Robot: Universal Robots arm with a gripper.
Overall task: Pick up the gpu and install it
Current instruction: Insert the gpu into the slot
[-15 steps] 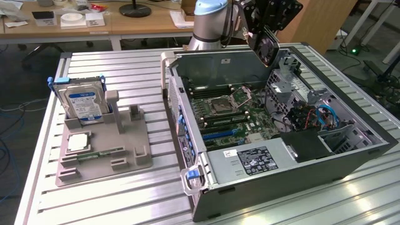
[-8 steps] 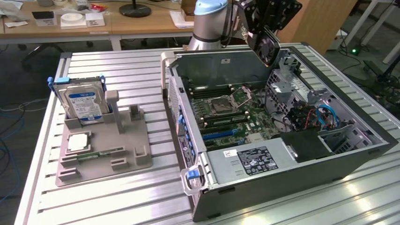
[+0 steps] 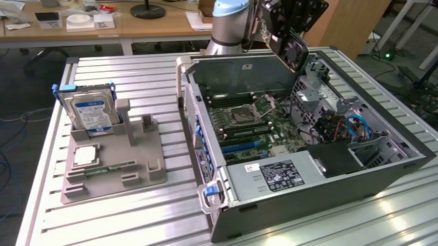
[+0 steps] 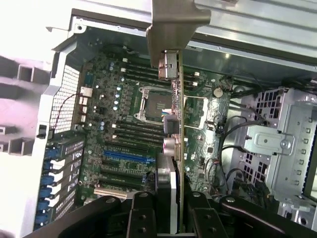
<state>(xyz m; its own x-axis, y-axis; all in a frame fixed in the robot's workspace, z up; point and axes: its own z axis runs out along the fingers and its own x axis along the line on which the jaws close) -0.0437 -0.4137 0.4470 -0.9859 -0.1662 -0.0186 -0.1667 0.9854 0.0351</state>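
The gpu (image 3: 293, 51) hangs in the air above the back of the open computer case (image 3: 239, 77), its dark fan face tilted toward the exterior view's right. My gripper (image 3: 287, 20) is shut on its upper part. In the wrist view the gpu (image 4: 174, 124) appears edge-on, its silvery end bracket (image 4: 171, 25) farthest from me, and my gripper (image 4: 171, 210) clamps the near end between its black fingers (image 4: 143, 213). Below the card lies the motherboard (image 4: 124, 124) with a blue slot (image 4: 126, 156); the card is clear of the board.
On the exterior view's left, a grey fixture (image 3: 137, 159) holds a hard drive (image 3: 92, 115) upright and a memory stick (image 3: 110, 168) lying flat. Inside the case are a power supply (image 3: 274, 177), drive cages (image 3: 321, 97) and loose cables (image 3: 356, 128). A desk (image 3: 102, 28) stands behind.
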